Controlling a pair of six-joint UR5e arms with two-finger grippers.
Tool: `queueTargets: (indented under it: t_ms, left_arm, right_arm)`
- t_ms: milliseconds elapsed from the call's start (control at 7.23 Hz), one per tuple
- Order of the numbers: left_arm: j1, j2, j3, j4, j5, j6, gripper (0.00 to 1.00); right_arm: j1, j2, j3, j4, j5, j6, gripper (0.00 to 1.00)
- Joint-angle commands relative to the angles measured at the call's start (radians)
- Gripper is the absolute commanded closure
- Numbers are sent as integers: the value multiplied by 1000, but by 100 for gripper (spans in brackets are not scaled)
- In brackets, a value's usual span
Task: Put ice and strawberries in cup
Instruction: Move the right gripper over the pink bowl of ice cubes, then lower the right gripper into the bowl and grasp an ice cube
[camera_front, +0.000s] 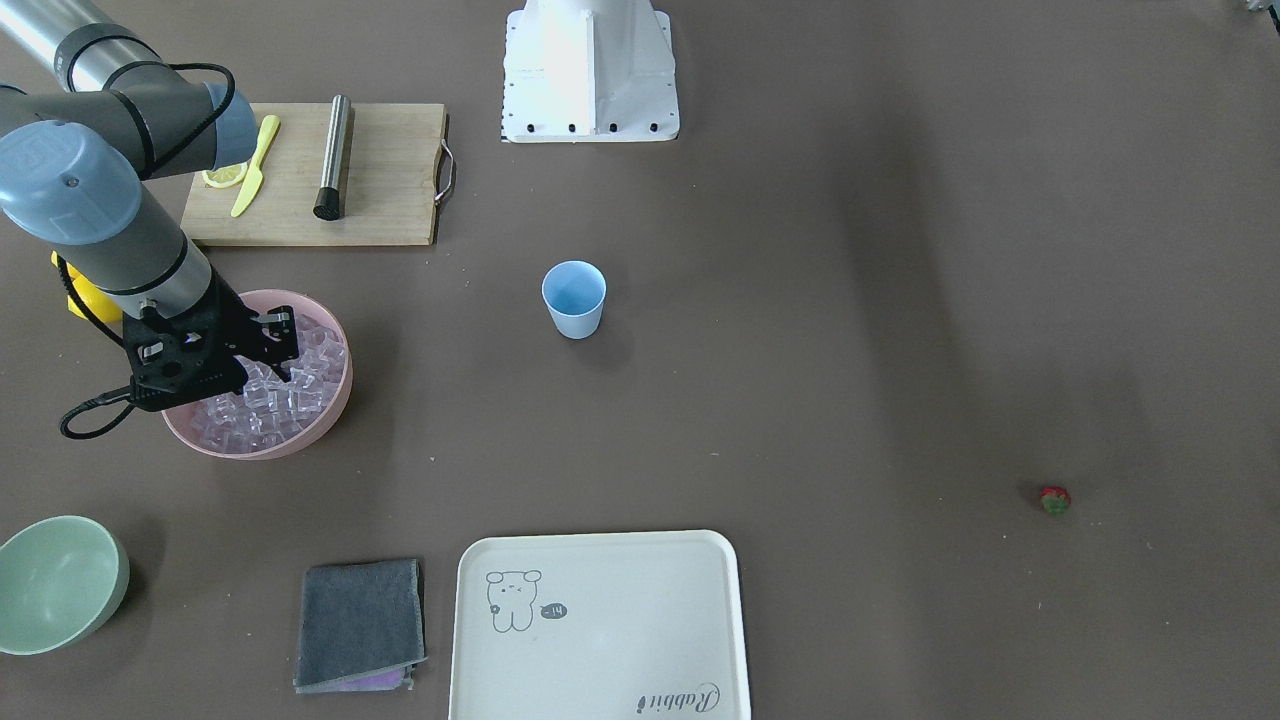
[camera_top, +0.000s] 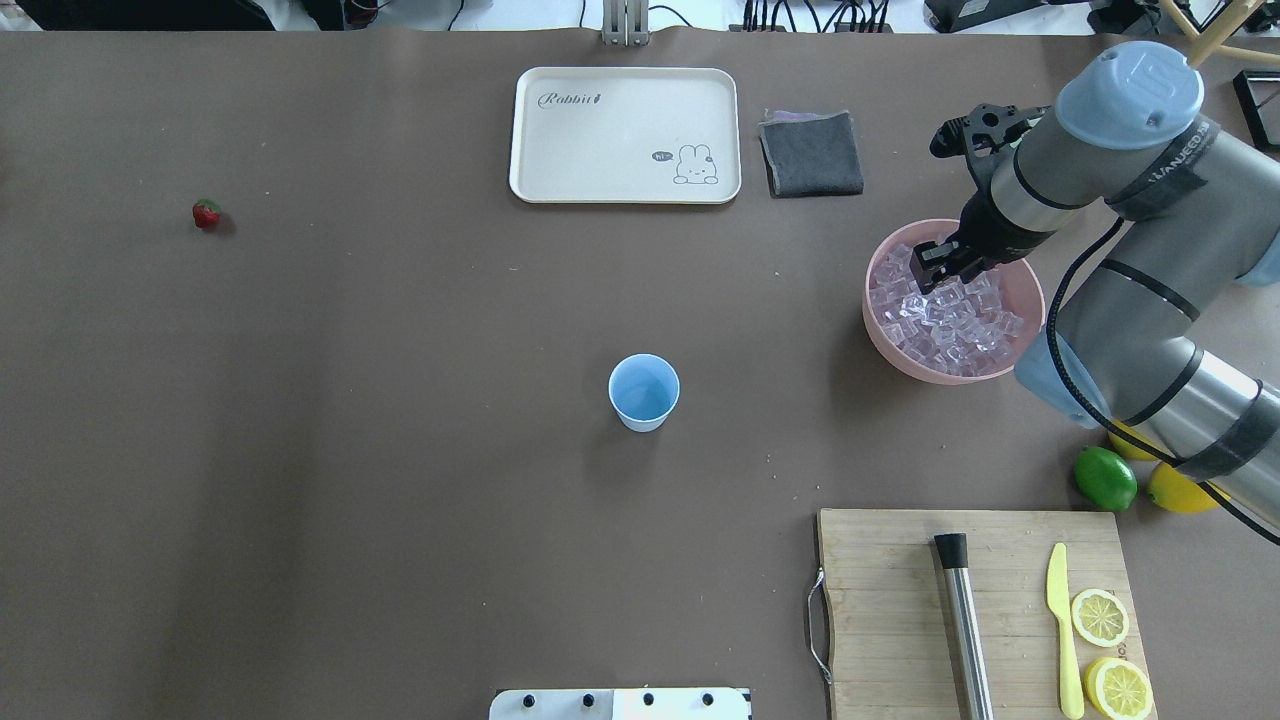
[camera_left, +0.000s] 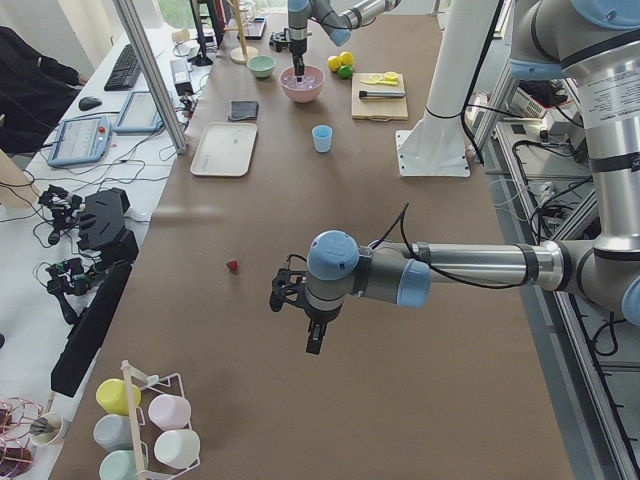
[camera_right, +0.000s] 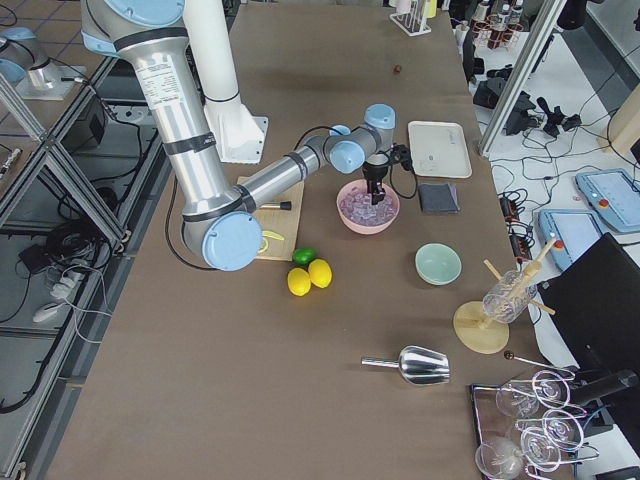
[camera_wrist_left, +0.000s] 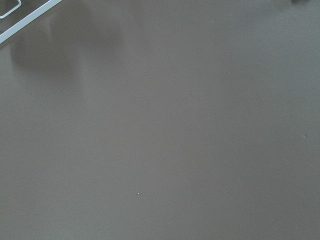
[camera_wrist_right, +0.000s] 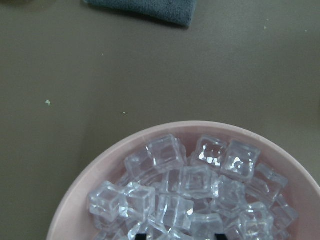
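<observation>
The light blue cup (camera_top: 643, 392) stands upright and empty mid-table; it also shows in the front view (camera_front: 574, 298). The ice (camera_top: 940, 320) is a heap of clear cubes in a pink bowl (camera_top: 880, 340) to the cup's right. My right gripper (camera_top: 935, 265) points down into the bowl, jaws apart, tips above the cubes (camera_wrist_right: 195, 185). The tiny red strawberry (camera_top: 206, 213) lies alone far left on the table. My left gripper (camera_left: 313, 345) hangs above bare table near the strawberry (camera_left: 232, 266); it shows only in the left side view, so I cannot tell its state.
A cream tray (camera_top: 625, 135) and a grey cloth (camera_top: 810, 152) lie beyond the cup. A wooden cutting board (camera_top: 890, 600) with a steel muddler, yellow knife and lemon slices sits near right. A lime (camera_top: 1105, 478) and lemons lie by the right arm. A pale green bowl (camera_front: 55, 580) stands far off.
</observation>
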Motion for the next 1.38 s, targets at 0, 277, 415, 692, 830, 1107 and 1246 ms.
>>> queueTargets:
  t_ms: [0,277,415,692,830,1107,1246]
  left_arm:
    - [0,0,-1,-2,0,1,2]
    - [0,-1,-3,-2,0,-1,2]
    - [0,-1,-4,-2,0,-1,2]
    - [0,-1,-4,-2,0,-1,2]
    - [0,-1,-4,-2,0,-1,2]
    - [0,0,-6,-2,-5,1,2]
    - [0,0,-6,-2,-14,1,2]
  right_arm:
    - [-1,-13,-1,12,23,28,43]
    - [-11,-23,5,12,30,28,44]
    - [-11,-26,5,12,40,28,44]
    - [2,-35,18,-2,59,15,45]
    - [11,-47,11,-2,72,-77,43]
    - [-14,-47,14,-13,37,-153,18]
    - [-14,-46,20,-13,36,-156,13]
